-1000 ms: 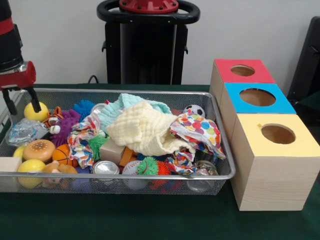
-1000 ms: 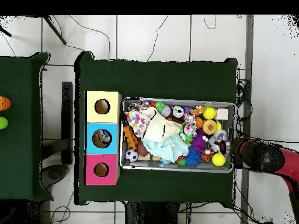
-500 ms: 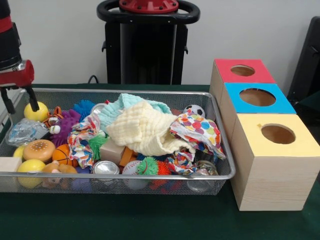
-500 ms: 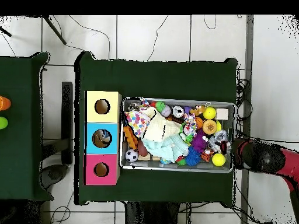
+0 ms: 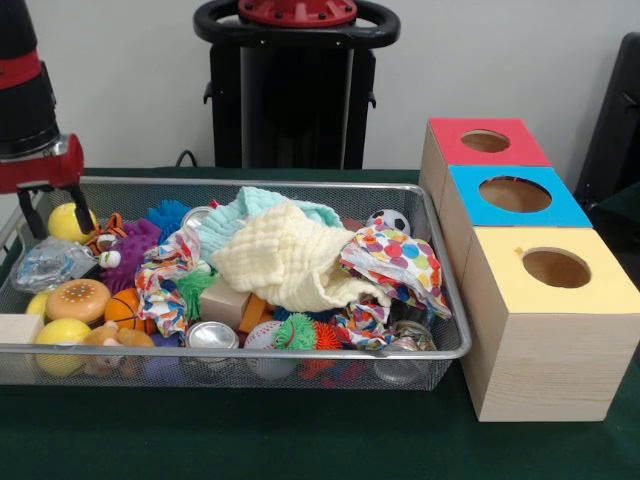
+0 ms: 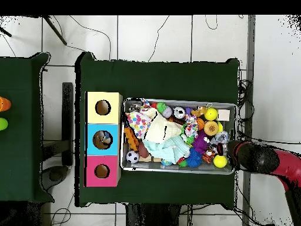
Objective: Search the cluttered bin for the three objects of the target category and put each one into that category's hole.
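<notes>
A wire mesh bin [image 5: 250, 351] holds mixed clutter: a cream cloth [image 5: 290, 255], a dotted cloth [image 5: 395, 255], a small soccer ball [image 5: 388, 220], an orange mini basketball [image 5: 125, 308], a tin can [image 5: 210, 337] and spiky toys. A yellow ball [image 5: 60, 224] lies in the bin's far left corner. My gripper [image 5: 58, 222] hangs open over that corner, its fingers over a clear plastic packet in front of the ball. Whether the fingers touch it is unclear. In the overhead view the gripper [image 6: 238, 156] sits at the bin's right end, by the yellow ball [image 6: 220, 160].
Three wooden boxes stand in a row right of the bin, each with a round hole: red top [image 5: 487, 142], blue top [image 5: 515, 193], yellow top [image 5: 556, 268]. A second yellow ball [image 5: 62, 335] and a wooden block [image 5: 18, 328] lie at the bin's front left.
My gripper has shifted right from the bin's left edge, so its fingers now stand over the plastic packet beside the yellow ball. The clutter has not moved.
</notes>
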Action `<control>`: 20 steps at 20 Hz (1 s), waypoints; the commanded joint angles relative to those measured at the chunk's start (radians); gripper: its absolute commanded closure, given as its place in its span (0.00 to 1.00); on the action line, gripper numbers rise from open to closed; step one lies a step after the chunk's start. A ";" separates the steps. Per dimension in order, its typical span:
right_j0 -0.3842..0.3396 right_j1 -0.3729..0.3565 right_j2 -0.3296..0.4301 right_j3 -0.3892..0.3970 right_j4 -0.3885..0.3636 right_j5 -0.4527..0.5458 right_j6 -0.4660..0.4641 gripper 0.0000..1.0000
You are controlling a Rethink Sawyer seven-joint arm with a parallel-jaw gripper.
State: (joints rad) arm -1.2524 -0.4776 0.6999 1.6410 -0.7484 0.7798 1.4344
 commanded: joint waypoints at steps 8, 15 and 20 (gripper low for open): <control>0.018 0.056 -0.020 -0.049 -0.025 0.032 -0.162 0.00; 0.044 0.068 -0.022 -0.123 0.007 0.123 -0.184 0.00; 0.058 0.049 -0.014 -0.160 0.044 0.206 -0.206 0.00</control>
State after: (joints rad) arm -1.2344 -0.4355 0.6999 1.5981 -0.7406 0.8057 1.4344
